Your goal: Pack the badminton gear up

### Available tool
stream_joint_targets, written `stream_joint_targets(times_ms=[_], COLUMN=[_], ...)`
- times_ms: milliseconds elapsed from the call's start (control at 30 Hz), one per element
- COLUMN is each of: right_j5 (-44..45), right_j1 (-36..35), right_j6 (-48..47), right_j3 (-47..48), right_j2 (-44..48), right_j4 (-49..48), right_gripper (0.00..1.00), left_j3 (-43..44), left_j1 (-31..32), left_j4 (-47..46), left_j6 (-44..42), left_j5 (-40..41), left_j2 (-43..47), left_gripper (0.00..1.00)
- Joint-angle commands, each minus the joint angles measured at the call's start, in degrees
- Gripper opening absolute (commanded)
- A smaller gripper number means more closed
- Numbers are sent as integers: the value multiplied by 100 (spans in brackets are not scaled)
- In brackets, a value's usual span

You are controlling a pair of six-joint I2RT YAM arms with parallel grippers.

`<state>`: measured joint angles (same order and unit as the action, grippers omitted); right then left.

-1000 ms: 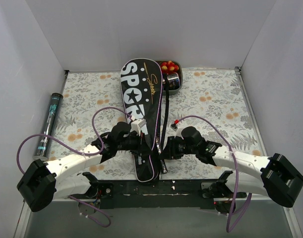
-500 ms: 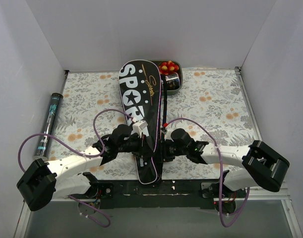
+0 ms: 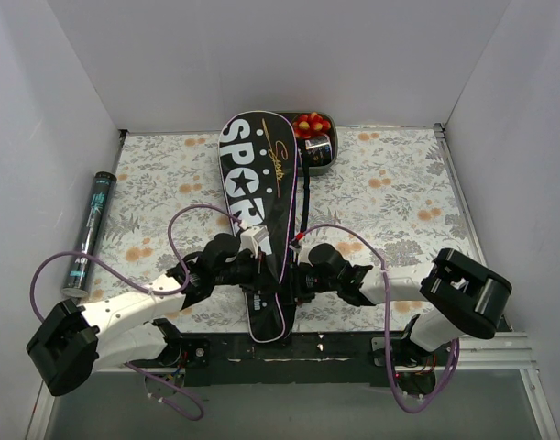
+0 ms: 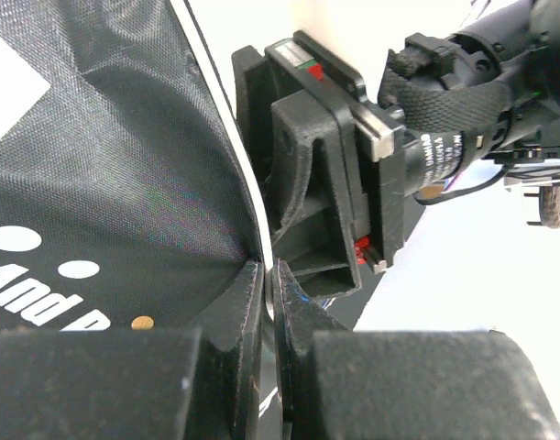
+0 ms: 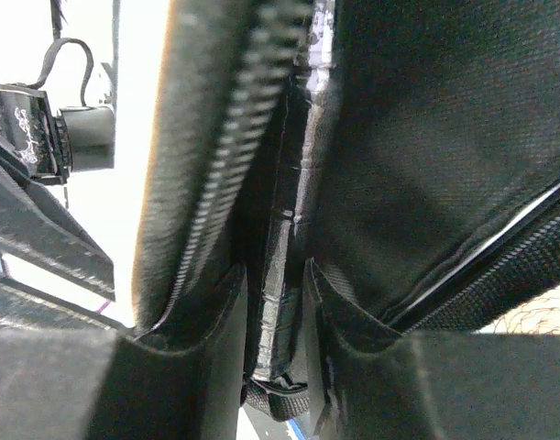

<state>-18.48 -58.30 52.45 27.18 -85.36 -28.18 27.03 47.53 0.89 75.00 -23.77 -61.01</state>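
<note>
Top external view: the black cover (image 3: 257,183) lettered "SPORT" lies lengthwise on the middle of the floral table (image 3: 389,192), its broad head towards the far wall and its narrow end near the arm bases. The left pincer (image 3: 258,273) meets the narrow part from the left and the right pincer (image 3: 294,280) from the right. Left wrist view: the left pincer is closed, nipping the cover's piped edge. Right wrist view: the right pincer grips a black wrapped handle (image 5: 278,257) inside the cover, beside the zipper (image 5: 220,156). A grey tray (image 3: 332,147) of toy food touches the cover's head on its right. A dark tube (image 3: 87,234) lies along the left wall.
</note>
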Motion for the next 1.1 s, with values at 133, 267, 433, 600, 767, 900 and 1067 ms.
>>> stream_joint_targets(times_ms=[133,267,433,600,767,900,1067], right_j5=[544,1364,1822,1822,1787,1611,1382], right_j1=[-164,-15,712,1479,2112,2507,2710], right_j6=[-805,-1184,-1570,-2018,-2344,-2256,-2212], right_j3=[630,754,920,1482,2308,2555,2933], right_j2=[1073,1916,2814,2553,1647,857,-136], right_j4=[530,2102,3036,3363,2909,2003,1106], right_gripper=[54,68,74,75,75,75,75], left_j3=[93,-48,-145,-224,-242,-303,-400], left_j1=[275,301,362,441,521,565,600], left_j4=[-607,-476,-343,-361,-361,-335,-378], left_j6=[155,137,50,23,14,32,76], left_j5=[-822,-735,-655,-725,-875,-893,-901], left_j2=[424,538,599,670,845,960,977], left_gripper=[0,0,0,0,0,0,0])
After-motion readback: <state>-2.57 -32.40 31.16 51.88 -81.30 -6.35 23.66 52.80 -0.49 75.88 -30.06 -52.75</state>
